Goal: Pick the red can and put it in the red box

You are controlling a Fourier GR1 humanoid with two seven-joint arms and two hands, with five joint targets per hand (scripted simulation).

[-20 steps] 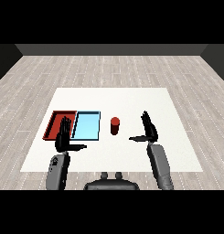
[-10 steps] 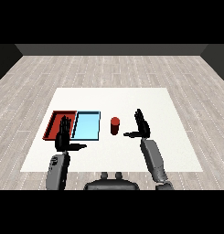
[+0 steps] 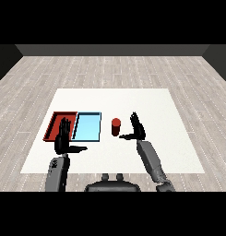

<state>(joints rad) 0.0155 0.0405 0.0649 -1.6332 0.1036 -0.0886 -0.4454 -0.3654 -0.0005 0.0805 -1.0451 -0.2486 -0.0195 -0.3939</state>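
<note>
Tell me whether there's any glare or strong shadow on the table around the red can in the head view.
Head view: lighting is flat and even, with no glare on the white table; the red can casts no clear shadow; the right hand beside it and the two trays read plainly, edges crisp, nothing washed out.

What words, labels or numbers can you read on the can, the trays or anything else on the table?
None can be read.
red can: plain red, no label shows.
red tray: no markings.
light blue tray: no markings.
white table: bare, no print.
</note>
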